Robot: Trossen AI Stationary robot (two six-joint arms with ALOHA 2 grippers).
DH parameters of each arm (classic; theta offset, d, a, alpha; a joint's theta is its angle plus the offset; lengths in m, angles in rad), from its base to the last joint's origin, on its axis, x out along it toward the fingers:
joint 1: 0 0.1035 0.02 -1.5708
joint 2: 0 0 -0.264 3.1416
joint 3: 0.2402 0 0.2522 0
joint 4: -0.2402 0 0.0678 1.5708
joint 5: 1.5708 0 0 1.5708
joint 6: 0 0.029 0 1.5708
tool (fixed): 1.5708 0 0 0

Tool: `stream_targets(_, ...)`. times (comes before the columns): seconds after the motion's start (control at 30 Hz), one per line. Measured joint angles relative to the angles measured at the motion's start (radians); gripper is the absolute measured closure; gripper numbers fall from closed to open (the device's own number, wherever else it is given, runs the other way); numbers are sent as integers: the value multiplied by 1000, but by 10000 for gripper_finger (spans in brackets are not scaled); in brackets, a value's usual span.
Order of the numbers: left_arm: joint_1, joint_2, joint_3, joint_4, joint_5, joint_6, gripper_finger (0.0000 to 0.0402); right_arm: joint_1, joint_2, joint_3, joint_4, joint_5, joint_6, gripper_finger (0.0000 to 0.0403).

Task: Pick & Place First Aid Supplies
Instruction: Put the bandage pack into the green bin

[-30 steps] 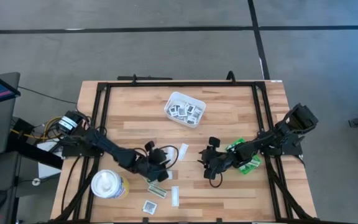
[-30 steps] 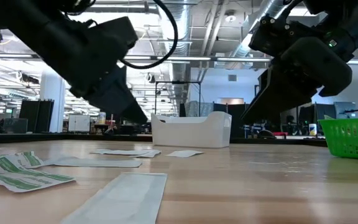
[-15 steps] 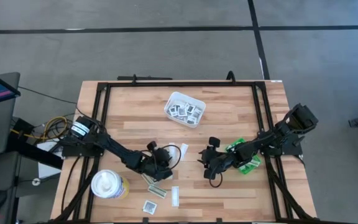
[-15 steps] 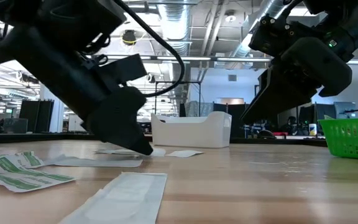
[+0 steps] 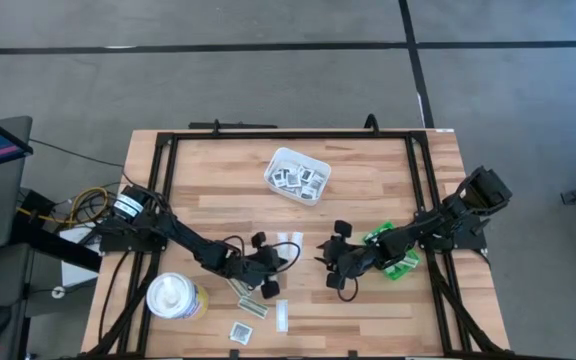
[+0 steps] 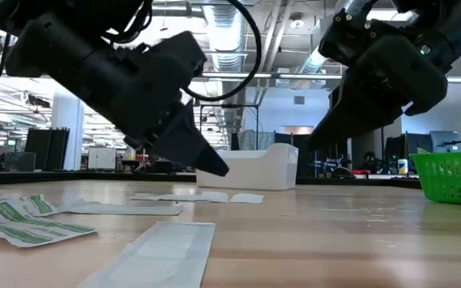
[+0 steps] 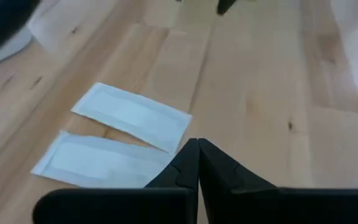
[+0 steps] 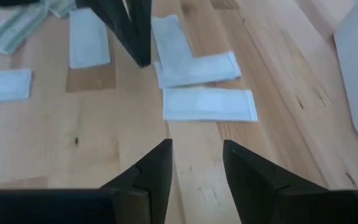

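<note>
The first aid supplies are flat packets on the wood table: white ones (image 5: pixel 290 240) between my two grippers, more (image 5: pixel 281 315) near the front edge, and white-and-olive strips (image 6: pixel 22 220). Two white packets (image 7: pixel 132 116) lie flat just ahead of my left gripper (image 7: pixel 197 146). It is shut with nothing in it, and its tip (image 6: pixel 221 170) hangs clear above them. My right gripper (image 8: pixel 197 149) is open, above bare wood on the right side of the same packets (image 8: pixel 210 104), pointing at them.
A white tray (image 5: pixel 297 173) holding several small packets stands toward the far edge. A green bin (image 5: pixel 396 258) sits under my right arm. A round white container (image 5: pixel 176 297) stands at the near left. A black frame (image 5: pixel 268 135) runs round the table.
My left gripper has moved toward the table's right, closer to the white packets and my right gripper, and its fingers have come together with nothing between them. My right arm has kept still.
</note>
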State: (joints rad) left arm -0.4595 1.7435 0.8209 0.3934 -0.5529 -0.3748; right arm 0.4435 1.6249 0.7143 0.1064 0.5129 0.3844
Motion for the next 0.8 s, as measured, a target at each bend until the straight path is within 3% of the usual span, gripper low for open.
stream_targets(0.27, 0, -9, -1, -3, -64, 59, 374, 0, 0, 0, 3, 0, 0, 267)
stream_targets(0.53, 70, -53, 1, -126, -73, 50, 282, 0, 0, 0, 3, 0, 0, 267)
stream_targets(0.67, 111, -15, 1, -173, 54, -46, 237, 0, 0, 0, 3, -19, 0, 267)
stream_targets(0.8, 113, 11, 4, -153, 78, -48, 216, 0, 0, 0, 2, -24, 0, 267)
